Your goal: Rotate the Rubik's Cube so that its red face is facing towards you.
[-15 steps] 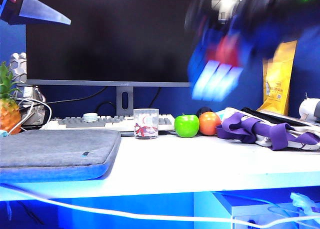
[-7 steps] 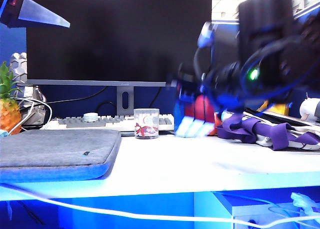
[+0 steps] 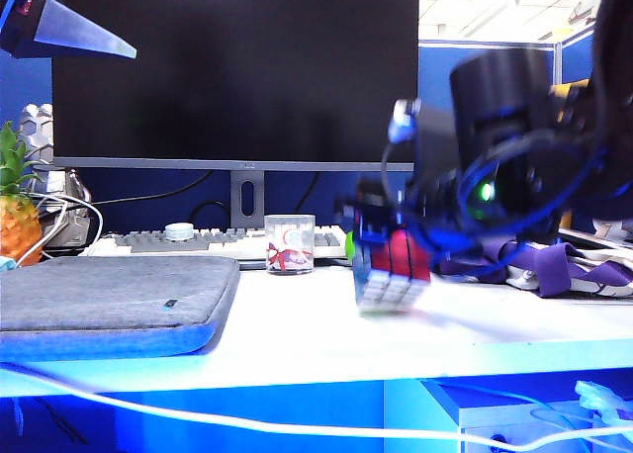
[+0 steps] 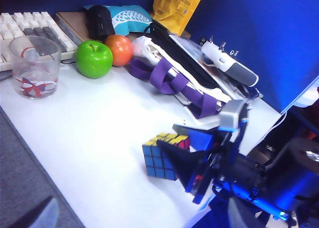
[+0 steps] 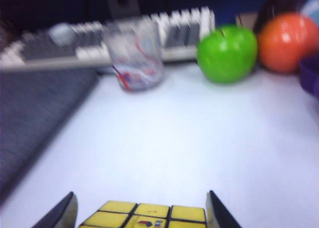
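The Rubik's Cube (image 3: 390,266) hangs tilted just above the white table (image 3: 297,324), right of centre, with my right gripper (image 3: 391,260) shut on it. Its red face (image 3: 407,255) points toward the exterior camera, and a pale face shows underneath. In the left wrist view the cube (image 4: 160,157) shows a blue side and a yellow top, with dark fingers (image 4: 187,161) against it. The right wrist view has the yellow face (image 5: 144,215) between my right gripper's (image 5: 140,195) two fingers. My left gripper (image 3: 158,18) is open and empty, high at the far left.
A clear patterned glass cup (image 3: 289,243) stands left of the cube, before the keyboard (image 3: 188,241) and monitor (image 3: 237,67). A green apple (image 4: 93,59), an orange (image 4: 119,50) and a purple-strapped bag (image 4: 189,83) lie behind. A grey sleeve (image 3: 109,300) covers the left.
My right arm has come down from the upper right and swung left, carrying the cube from high in front of the monitor to just above the table.
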Controlling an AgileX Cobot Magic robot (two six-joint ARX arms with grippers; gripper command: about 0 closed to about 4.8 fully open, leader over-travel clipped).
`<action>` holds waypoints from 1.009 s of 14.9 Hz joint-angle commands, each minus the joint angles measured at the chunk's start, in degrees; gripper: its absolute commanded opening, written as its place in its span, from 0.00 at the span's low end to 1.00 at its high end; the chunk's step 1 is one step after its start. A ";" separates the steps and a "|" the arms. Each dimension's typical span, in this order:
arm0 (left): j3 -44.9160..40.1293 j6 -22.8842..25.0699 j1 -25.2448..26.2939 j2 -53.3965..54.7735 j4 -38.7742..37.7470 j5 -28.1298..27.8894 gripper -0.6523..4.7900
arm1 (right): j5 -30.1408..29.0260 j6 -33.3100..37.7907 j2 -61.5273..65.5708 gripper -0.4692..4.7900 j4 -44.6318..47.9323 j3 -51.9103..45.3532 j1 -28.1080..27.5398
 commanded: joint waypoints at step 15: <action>-0.09 0.26 0.00 -0.15 0.39 -1.07 1.00 | -3.98 -0.42 3.37 1.00 4.44 5.09 0.00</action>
